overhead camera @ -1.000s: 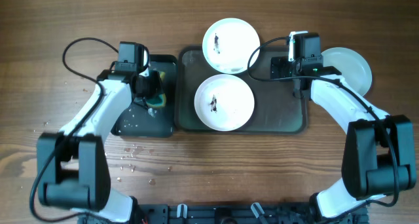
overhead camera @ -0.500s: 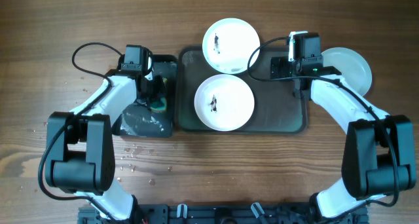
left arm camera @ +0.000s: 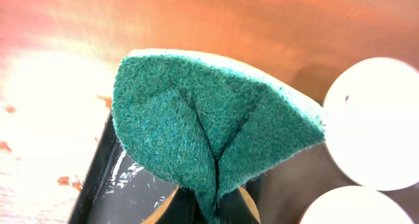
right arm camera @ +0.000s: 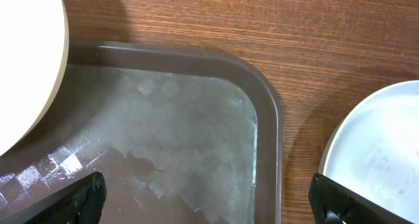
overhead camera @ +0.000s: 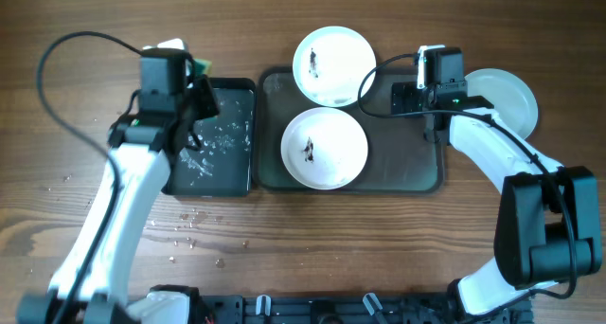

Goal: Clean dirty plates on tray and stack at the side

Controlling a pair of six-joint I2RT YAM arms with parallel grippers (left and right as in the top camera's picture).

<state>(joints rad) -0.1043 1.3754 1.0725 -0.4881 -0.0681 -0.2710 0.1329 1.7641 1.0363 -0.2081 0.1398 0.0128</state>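
Two white plates carry dark smudges: one (overhead camera: 325, 148) lies in the dark-grey tray (overhead camera: 407, 168), the other (overhead camera: 333, 65) overlaps its back rim. A faintly bluish plate (overhead camera: 507, 99) rests on the table to the right of the tray. My left gripper (overhead camera: 192, 78) is raised over the back of the small black tray and is shut on a folded green sponge (left arm camera: 209, 119). The left wrist view shows both smudged plates (left arm camera: 376, 119) (left arm camera: 347, 207) at the right. My right gripper (right arm camera: 209, 211) is open, straddling the tray's right rim (right arm camera: 268, 152) with nothing between its fingers.
The small black tray (overhead camera: 216, 139) left of the big one is wet with droplets. Water drops speckle the wooden table (overhead camera: 189, 225) in front of it. A black cable (overhead camera: 66, 54) loops behind the left arm.
My left arm has lifted the sponge out of the small black tray and swung it up and back. The wet tray floor is now uncovered. The right arm has not moved.
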